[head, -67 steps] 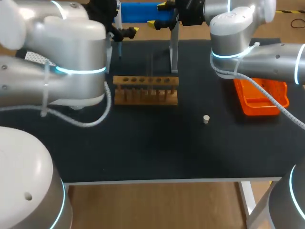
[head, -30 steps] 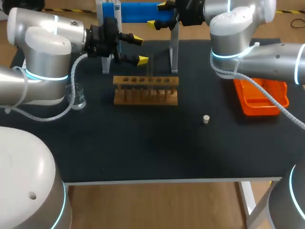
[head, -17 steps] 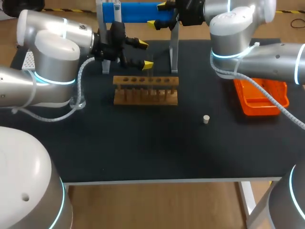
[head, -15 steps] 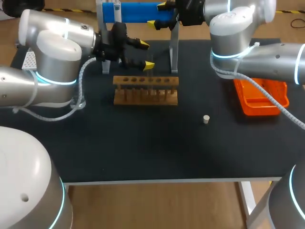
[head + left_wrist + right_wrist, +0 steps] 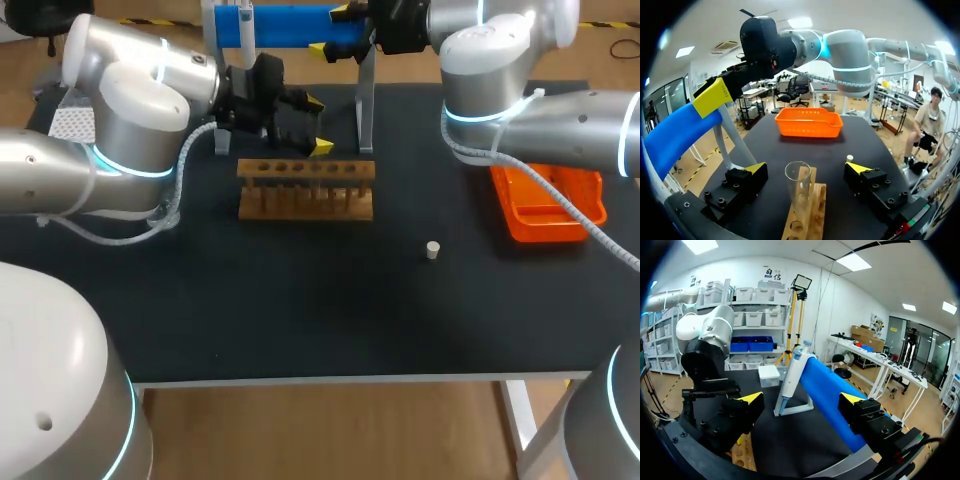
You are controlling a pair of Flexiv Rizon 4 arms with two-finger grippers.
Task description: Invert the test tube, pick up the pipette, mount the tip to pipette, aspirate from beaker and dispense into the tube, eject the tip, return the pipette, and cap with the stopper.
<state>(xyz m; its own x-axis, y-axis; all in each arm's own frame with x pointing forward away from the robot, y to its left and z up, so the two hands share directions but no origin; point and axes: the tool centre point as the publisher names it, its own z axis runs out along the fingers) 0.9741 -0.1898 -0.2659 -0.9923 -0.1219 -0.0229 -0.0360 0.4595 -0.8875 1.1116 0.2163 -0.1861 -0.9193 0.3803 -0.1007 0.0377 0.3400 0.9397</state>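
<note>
Straddling the test tube (image 5: 798, 184) with the left pincer (image 5: 806, 170), whose fingers are apart on either side and clear of the glass.

The tube stands upright between the yellow tips in a hole of the wooden rack (image 5: 818, 210), seemingly with its open rim uppermost. In the head view the rack sits mid-counter (image 5: 300, 300), with the stopper (image 5: 432, 250) at about four o'clock from it and the orange basket (image 5: 545, 205) at three o'clock. At the rack's twelve o'clock the right pincer (image 5: 802, 401) is also spread, and a blue bar (image 5: 830, 385) runs between its fingers toward the pipette (image 5: 791, 380). If the fingers close off-centre, they would likely tip the tube against the hole. Too hard a squeeze may crack the glass, and too light a one may let it slip when turned over. A skewed lift could drag the rack along.
</note>
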